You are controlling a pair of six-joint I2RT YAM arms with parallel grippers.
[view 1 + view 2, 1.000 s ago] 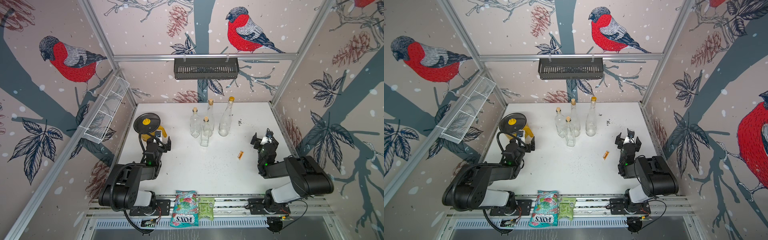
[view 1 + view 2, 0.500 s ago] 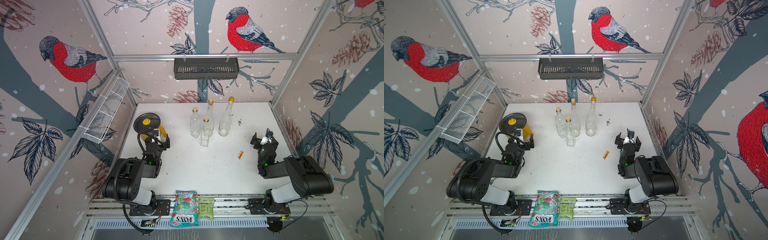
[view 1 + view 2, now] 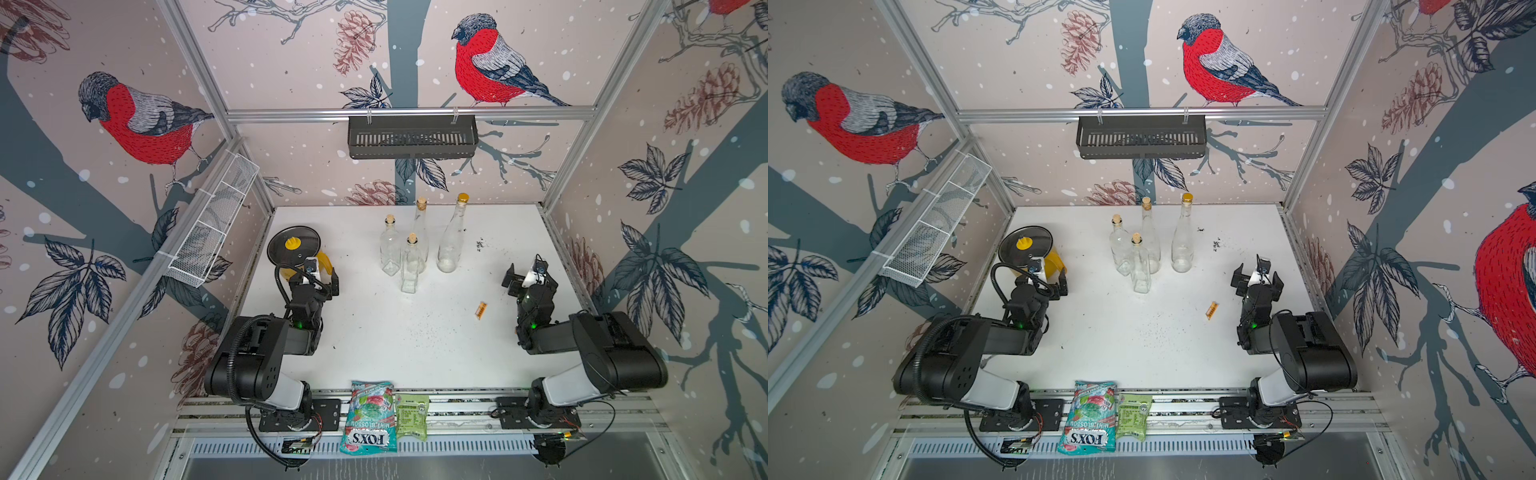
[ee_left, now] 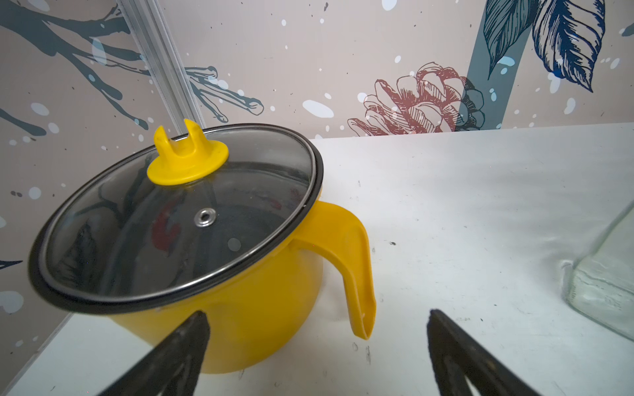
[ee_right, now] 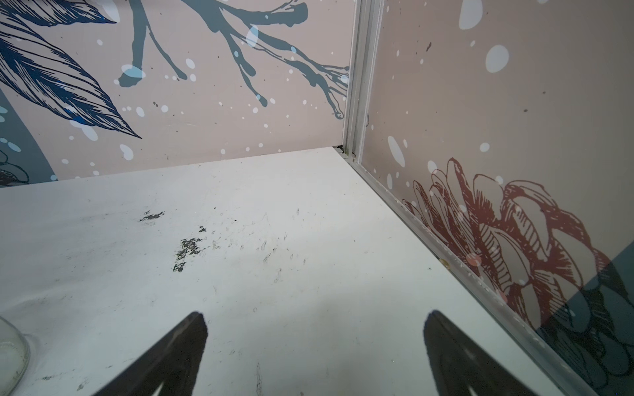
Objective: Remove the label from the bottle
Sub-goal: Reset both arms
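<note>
**Q:** What is shown on the white table (image 3: 395, 353)?

**A:** Four clear glass bottles (image 3: 409, 266), upright and corked, are grouped close together toward the back wall. No label can be made out on any of them. A small orange rolled scrap (image 3: 481, 310) is seen lying flat to the right of the bottles and nearer the front edge, apart from them. It is judged to be possibly the label, already off, though this cannot be confirmed.

**Q:** Where are the tools placed?

**A:** The left gripper (image 4: 317, 317) is held low to the left of the bottles, jaws spread wide with nothing between them. It is pointed at a yellow metal pot with a glass lid (image 4: 240, 325), which stands further left of the bottles. The right gripper (image 3: 1257, 282) is held to the right of the bottles, jaws likewise spread and empty, and faced toward the back corner.

**Q:** What does the coming move turn on?

**A:** The bottles' long axes are vertical, so a sideways approach at body height would be called for. The bottles are flanked by both arms. The scrap's long axis runs roughly front to back, and it is lain nearer the right gripper.
</note>
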